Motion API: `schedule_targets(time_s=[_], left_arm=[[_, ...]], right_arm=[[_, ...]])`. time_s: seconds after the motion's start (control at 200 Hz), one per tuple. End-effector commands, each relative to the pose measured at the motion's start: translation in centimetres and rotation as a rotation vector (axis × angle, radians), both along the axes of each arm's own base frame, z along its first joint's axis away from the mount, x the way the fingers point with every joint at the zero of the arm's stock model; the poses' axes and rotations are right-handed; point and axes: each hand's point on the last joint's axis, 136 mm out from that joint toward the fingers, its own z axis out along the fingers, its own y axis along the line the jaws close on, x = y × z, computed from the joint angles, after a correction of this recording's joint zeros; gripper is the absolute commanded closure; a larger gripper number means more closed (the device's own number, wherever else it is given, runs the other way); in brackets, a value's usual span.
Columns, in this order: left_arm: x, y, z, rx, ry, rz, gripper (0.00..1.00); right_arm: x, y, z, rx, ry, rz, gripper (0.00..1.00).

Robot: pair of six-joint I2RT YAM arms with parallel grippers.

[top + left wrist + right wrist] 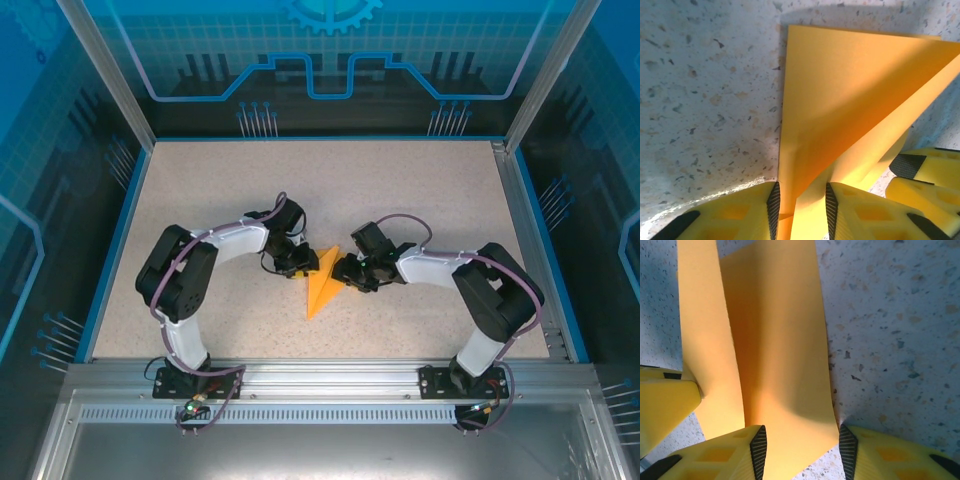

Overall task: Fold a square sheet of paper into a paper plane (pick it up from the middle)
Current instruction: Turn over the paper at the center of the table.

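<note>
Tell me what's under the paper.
Speckled table shows right up to the edges of the paper, so it seems to rest there. Whatever lies beneath its folded layers is covered.

Speckled beige counter (420, 190), blue-edged; aluminium frame posts (105, 72); blue circuit-pattern wall panels (330, 50); metal rail (330, 375) at near edge.

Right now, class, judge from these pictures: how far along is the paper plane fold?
Done: the paper plane is already a pointed dart on the table. In hand: the left gripper and right gripper each straddle one of its flaps. Still to do: the flaps look raised, so creases probably need pressing flat.
</note>
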Motion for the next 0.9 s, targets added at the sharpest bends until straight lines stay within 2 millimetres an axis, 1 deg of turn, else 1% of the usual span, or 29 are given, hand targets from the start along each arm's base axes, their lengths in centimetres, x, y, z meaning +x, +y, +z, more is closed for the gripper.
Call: schedule_targets(time_s=[0.0, 0.1, 0.235, 0.35, 0.54, 0.67, 0.74, 0.895], left_arm=[[-0.4, 0.0, -0.6, -0.002, 0.04, -0.023, 0.66], [-0.6, 0.0, -1.0, -0.001, 0.048, -0.023, 0.67], [-0.8, 0.0, -1.4, 0.004, 0.061, -0.023, 0.7], [-1.0, 0.1, -1.8, 0.011, 0.067, -0.024, 0.71], [-1.1, 0.3, -1.8, 0.016, 0.066, -0.022, 0.71], [-1.0, 0.4, -1.7, 0.022, 0.061, -0.019, 0.71], [-1.1, 0.5, -1.7, 0.026, 0.063, -0.016, 0.72], [-1.1, 0.6, -1.6, 0.031, 0.056, -0.011, 0.72]], right_arm=[[0.1, 0.6, -0.3, 0.022, 0.001, 0.015, 0.54], [0.5, 1.2, 0.4, 0.061, -0.024, 0.017, 0.54], [0.9, 1.7, 0.6, 0.076, -0.028, 0.027, 0.55], [1.2, 2.0, 0.9, 0.088, -0.036, 0.031, 0.54], [2.0, 2.9, 2.3, 0.138, -0.09, 0.048, 0.46], [2.5, 3.7, 2.4, 0.19, -0.107, 0.041, 0.44], [2.7, 3.9, 2.4, 0.195, -0.12, 0.035, 0.43], [3.2, 3.1, 2.1, 0.154, -0.146, 0.018, 0.42]])
